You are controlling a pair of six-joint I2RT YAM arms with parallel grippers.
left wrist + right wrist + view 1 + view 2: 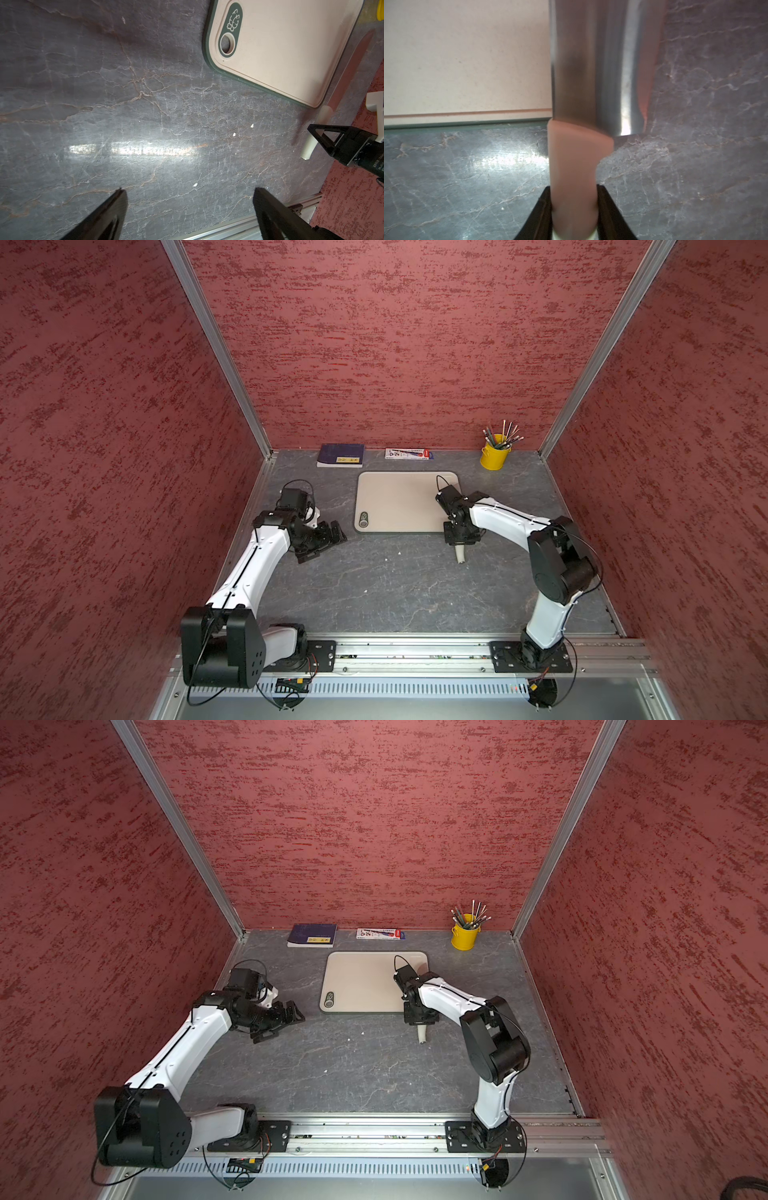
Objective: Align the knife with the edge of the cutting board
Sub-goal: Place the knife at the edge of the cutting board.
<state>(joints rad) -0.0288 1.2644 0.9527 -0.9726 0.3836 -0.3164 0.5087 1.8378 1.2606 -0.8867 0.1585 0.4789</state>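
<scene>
Left of the board (399, 502), the left gripper (326, 546) hangs wide open and empty, while along the board's right edge the right gripper (459, 536) clamps the handle of the knife (460, 555), whose blade could pivot off parallel or ride onto the rim if released crooked.

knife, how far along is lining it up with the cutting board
Done: the knife runs along a short edge of the cutting board, blade about parallel in the left wrist view. In hand: the right end effector grips its handle. To do: any final nudge, then release. The left end effector is open, empty.
</scene>
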